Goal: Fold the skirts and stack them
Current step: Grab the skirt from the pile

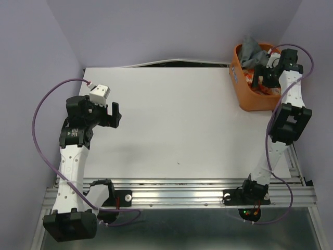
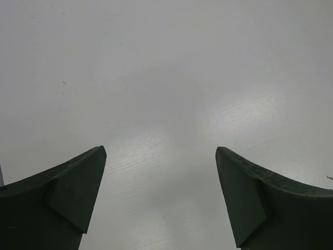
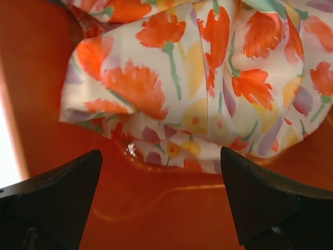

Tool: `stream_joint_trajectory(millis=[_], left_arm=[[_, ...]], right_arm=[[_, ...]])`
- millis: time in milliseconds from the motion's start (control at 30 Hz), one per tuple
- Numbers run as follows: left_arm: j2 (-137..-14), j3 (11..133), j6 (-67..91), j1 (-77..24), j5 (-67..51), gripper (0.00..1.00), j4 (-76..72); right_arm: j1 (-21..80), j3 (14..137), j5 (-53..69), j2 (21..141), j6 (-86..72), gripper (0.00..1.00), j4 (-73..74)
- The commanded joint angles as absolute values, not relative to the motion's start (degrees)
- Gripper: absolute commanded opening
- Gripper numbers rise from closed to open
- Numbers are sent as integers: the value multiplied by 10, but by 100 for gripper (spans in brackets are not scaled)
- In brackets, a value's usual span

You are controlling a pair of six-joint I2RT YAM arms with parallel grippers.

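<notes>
Orange plastic basket (image 1: 242, 96) stands at the far right corner of the white tabletop (image 1: 182, 120) in the top view. The dark grey skirt (image 1: 252, 49) is heaped at its far end and the printed skirt (image 1: 258, 83) lies inside. The right end effector (image 1: 264, 73) reaches into the basket, while the left end effector (image 1: 115, 114) hangs over the tabletop's left side. In the left wrist view its fingers (image 2: 78, 177) stand wide apart above the tabletop, holding nothing. In the right wrist view the fingers (image 3: 260, 182) are also wide, close to the crumpled printed skirt, gripping nothing.
</notes>
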State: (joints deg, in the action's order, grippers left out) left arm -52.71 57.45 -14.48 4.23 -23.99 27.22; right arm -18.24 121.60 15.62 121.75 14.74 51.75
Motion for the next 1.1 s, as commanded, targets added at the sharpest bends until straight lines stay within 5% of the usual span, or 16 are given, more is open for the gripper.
stream_joint_trajectory(millis=[0, 200, 267, 467, 500, 600, 1067], left_arm=[[-526, 574, -134, 40, -254, 99, 250], [-533, 584, -126, 41, -269, 99, 257], [-533, 583, -125, 41, -269, 99, 256], [-534, 585, -121, 41, -266, 99, 260], [-534, 586, -121, 41, -267, 99, 261], [-533, 591, -120, 40, -267, 99, 263], [-532, 617, -102, 41, -287, 99, 261]], right_arm=[[-182, 1198, 143, 1225, 122, 100, 426], [-182, 1169, 122, 1230, 72, 100, 345], [-182, 1170, 100, 1237, 63, 93, 328], [-182, 1172, 72, 1231, 45, 36, 298], [-182, 1172, 74, 1224, 42, 19, 296], [-182, 1183, 76, 1199, 40, 1, 294], [-192, 1250, 107, 963, 12, 1, 256]])
